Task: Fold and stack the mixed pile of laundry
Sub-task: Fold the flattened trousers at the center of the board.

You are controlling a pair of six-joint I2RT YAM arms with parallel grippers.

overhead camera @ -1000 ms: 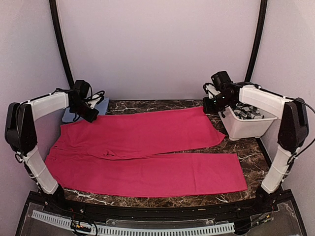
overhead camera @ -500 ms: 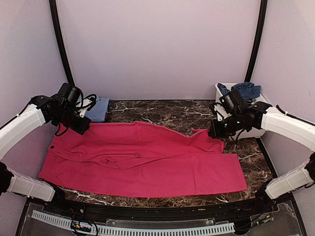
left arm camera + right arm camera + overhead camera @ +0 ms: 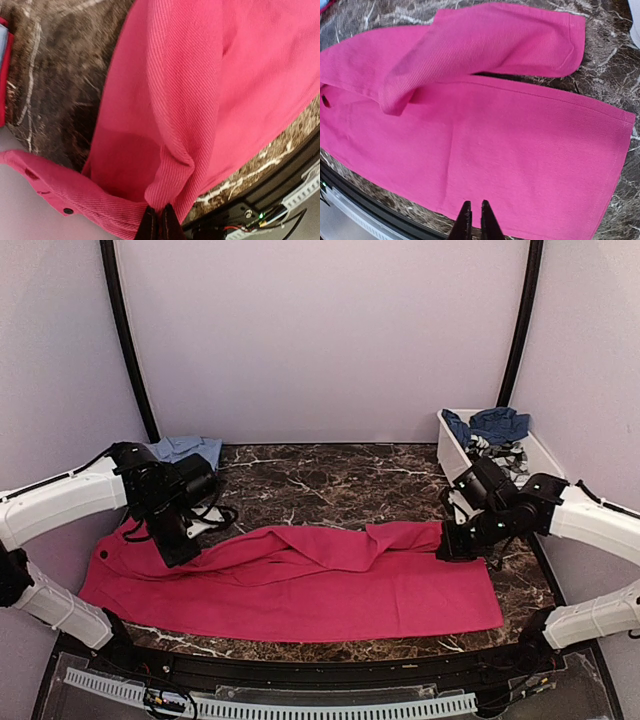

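The large magenta-pink garment (image 3: 330,585) of the laundry pile lies across the near half of the table. Its far half is pulled up into a loose ridge (image 3: 330,540) over the near half. At the garment's left end, my left gripper (image 3: 183,555) is shut on a fold of it; the wrist view shows the magenta cloth (image 3: 225,75) bunched into the closed fingertips of that gripper (image 3: 160,215). My right gripper (image 3: 447,550) hovers at the garment's right end. It is slightly open, with no cloth seen between its fingers above the flat magenta cloth (image 3: 520,140).
A white tub (image 3: 452,455) at the back right holds a dark navy-blue garment (image 3: 495,423) and a grey-and-white patterned one (image 3: 505,452). A light blue shirt (image 3: 185,448) lies at the back left corner. Bare marble tabletop (image 3: 330,480) shows behind the magenta garment.
Both arms have swung from the back of the table toward the near side. The magenta garment's far half has come with them and now lies bunched over its near half.
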